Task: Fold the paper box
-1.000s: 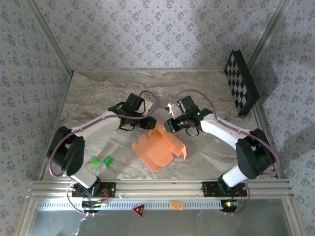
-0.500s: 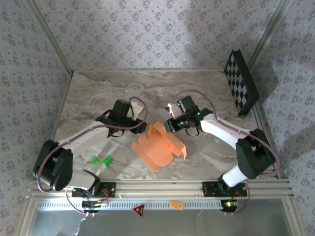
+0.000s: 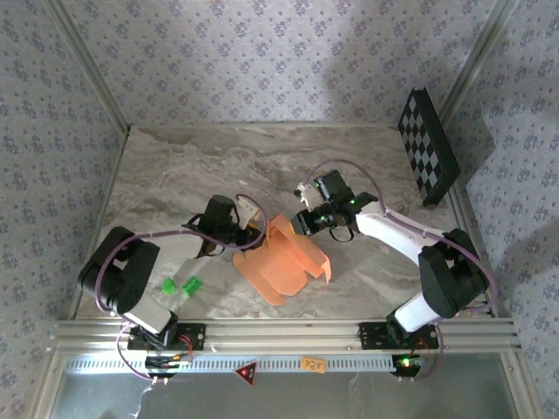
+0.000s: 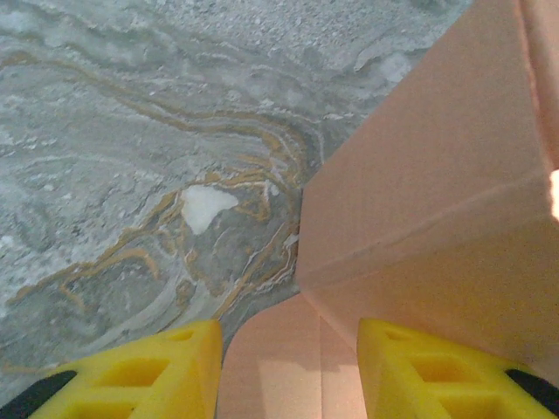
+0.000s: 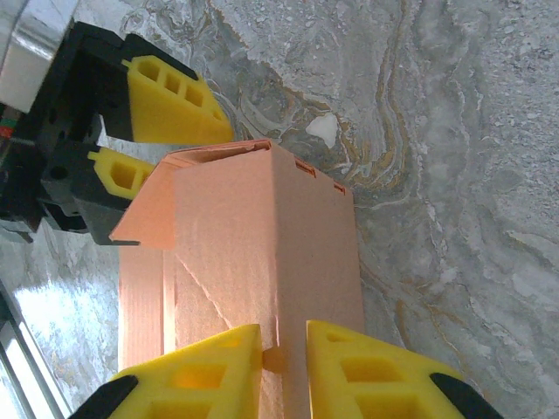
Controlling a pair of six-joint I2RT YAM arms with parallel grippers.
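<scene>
Salmon-orange card: the paper box (image 3: 284, 260) sits partly folded mid-counter (image 3: 175, 170), between my two arms, with some panels raised. My right claw (image 5: 283, 367) is pinched together on a raised panel's edge at the box's far side. My left claw (image 4: 288, 371) stands apart, its fingers straddling a flap at the box's left edge. Two small green pieces (image 3: 182, 286) lie near my left base.

1. paper box (image 3: 284, 259): thin salmon card, fully matte, faintly fibrous, with crisp creases.
2. counter (image 3: 175, 175) under the box: marble-look surface, smooth, slight sheen.
3. left end effector (image 4: 288, 349) and right end effector (image 5: 282, 336), both at the box: matte yellow plastic fingers.
4. rail (image 3: 279, 332) in front of the box: bare brushed metal.
</scene>
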